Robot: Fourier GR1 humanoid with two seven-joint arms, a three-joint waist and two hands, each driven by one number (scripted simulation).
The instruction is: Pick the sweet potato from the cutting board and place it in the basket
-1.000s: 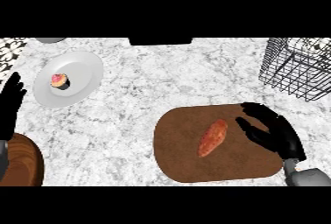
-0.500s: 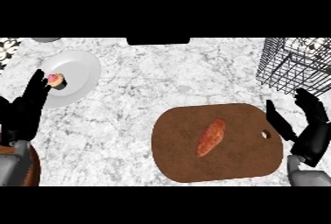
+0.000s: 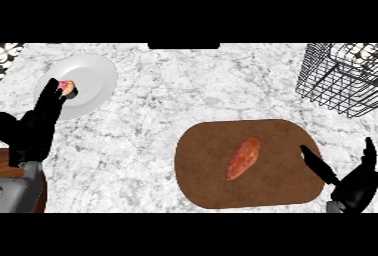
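Note:
An orange sweet potato (image 3: 244, 158) lies tilted near the middle of the brown cutting board (image 3: 214, 185). My right hand (image 3: 353, 180) is open at the board's right edge, apart from the potato, fingers spread and pointing up. The black wire basket (image 3: 341, 80) stands at the far right, beyond the board. At the left edge my left hand (image 3: 33, 131) reaches with its fingers up, its tips at a small pink and tan item on a white plate.
The white plate (image 3: 92, 82) at the upper left carries a small pink and tan item (image 3: 66, 88). A brown object (image 3: 15, 157) shows at the lower left edge. Marble counter (image 3: 184, 90) stretches between plate, board and basket.
My right hand has drawn back from the potato's side to the board's right edge and lower in view. My left hand has come further into view toward the plate.

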